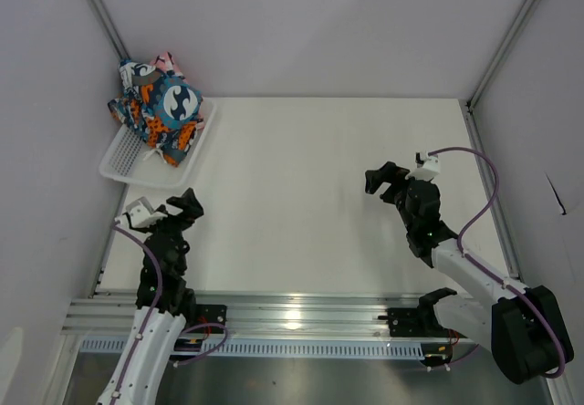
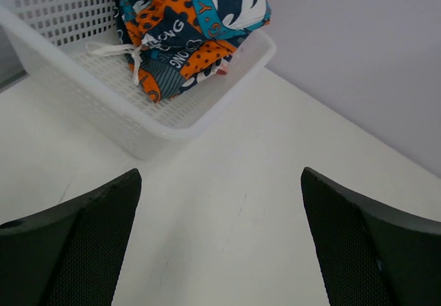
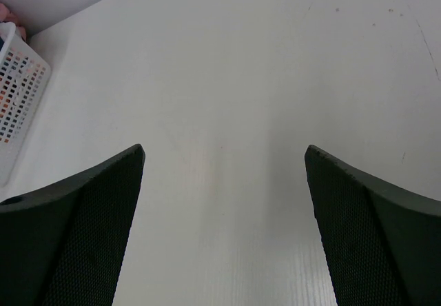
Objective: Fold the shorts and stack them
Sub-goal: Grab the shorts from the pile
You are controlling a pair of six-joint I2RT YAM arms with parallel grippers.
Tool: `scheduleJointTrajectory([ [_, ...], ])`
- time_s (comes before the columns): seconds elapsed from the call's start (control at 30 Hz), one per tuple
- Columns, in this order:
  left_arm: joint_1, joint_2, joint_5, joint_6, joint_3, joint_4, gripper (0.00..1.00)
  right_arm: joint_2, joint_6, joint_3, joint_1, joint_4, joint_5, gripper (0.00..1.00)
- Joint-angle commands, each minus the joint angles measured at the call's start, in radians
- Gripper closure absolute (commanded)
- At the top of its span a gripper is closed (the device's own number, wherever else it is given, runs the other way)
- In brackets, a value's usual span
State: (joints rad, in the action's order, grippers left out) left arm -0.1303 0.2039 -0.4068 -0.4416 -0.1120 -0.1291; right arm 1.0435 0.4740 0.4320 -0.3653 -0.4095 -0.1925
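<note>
Printed shorts (image 1: 166, 109): seen bundled in a heap, unfolded, inside the white mesh basket (image 1: 123, 163) at the far left corner of the table (image 1: 319, 195). The blue, orange and white print with a round logo is turned upward.
Pink shorts (image 1: 165, 60): only a small pink patch is made out, at the back of the same heap against the wall; how they lie cannot be told.
Close-up from the left wrist: the printed shorts (image 2: 186, 23) are shown piled at the far end of the basket (image 2: 103, 106), with a white drawstring (image 2: 120, 47) trailing onto the mesh floor.
Left gripper (image 1: 172, 206): held above the table just in front of the basket, pointed toward it. In its own view the left gripper (image 2: 220, 175) is seen with jaws spread wide and nothing between them but bare table.
Right gripper (image 1: 388, 181): held over the right half of the table, well apart from the basket. In its own view the right gripper (image 3: 224, 151) is likewise seen fully spread, nothing gripped.
Right wrist view: the basket (image 3: 17, 92) is caught at the left edge only.
Contact: neither pair of shorts is touched by either gripper.
</note>
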Motion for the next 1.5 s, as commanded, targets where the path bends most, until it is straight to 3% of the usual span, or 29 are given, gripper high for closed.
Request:
scheduleJointTrajectory([
  [0.0, 0.009, 0.023, -0.122, -0.121, -0.038, 0.048, 0.01, -0.005, -0.011, 0.011, -0.006, -0.022, -0.019, 0.01],
  [0.2, 0.011, 0.17, -0.038, -0.178, -0.135, 0.097, 0.01, 0.0, -0.006, 0.013, -0.007, -0.018, -0.018, 0.01],
  [0.33, 0.035, 0.343, -0.056, -0.319, -0.27, 0.222, 0.01, 0.015, -0.003, 0.011, -0.007, -0.037, -0.002, 0.01],
  [0.37, 0.044, 0.427, -0.056, -0.339, -0.372, 0.286, 0.01, 0.018, -0.002, 0.011, -0.006, -0.038, 0.005, 0.0],
  [0.5, 0.18, 0.655, 0.082, -0.396, -0.572, 0.367, 0.01, 0.036, 0.003, 0.022, -0.007, -0.045, 0.019, 0.0],
  [0.6, 0.335, 0.84, 0.282, -0.465, -0.684, 0.303, 0.01, 0.039, 0.0, 0.022, -0.007, -0.06, 0.041, 0.01],
  [0.67, 0.421, 0.937, 0.344, -0.52, -0.712, 0.275, 0.01, 0.047, -0.002, 0.025, -0.006, -0.06, 0.047, 0.01],
  [0.83, 0.459, 1.285, 0.496, -0.618, -0.897, 0.273, 0.06, 0.046, -0.008, 0.03, -0.007, -0.055, 0.048, 0.01],
  [0.93, 0.459, 1.412, 0.487, -0.644, -1.005, 0.304, 0.06, 0.038, -0.012, 0.027, -0.009, -0.052, 0.048, 0.01],
  [1.3, 0.46, 1.6, 0.447, -0.733, -1.103, 0.14, 0.01, 0.044, -0.021, 0.028, -0.011, -0.058, 0.053, 0.01],
  [1.47, 0.452, 1.644, 0.411, -0.759, -1.111, -0.052, 0.01, 0.047, -0.021, 0.03, -0.009, -0.06, 0.064, 0.01],
])
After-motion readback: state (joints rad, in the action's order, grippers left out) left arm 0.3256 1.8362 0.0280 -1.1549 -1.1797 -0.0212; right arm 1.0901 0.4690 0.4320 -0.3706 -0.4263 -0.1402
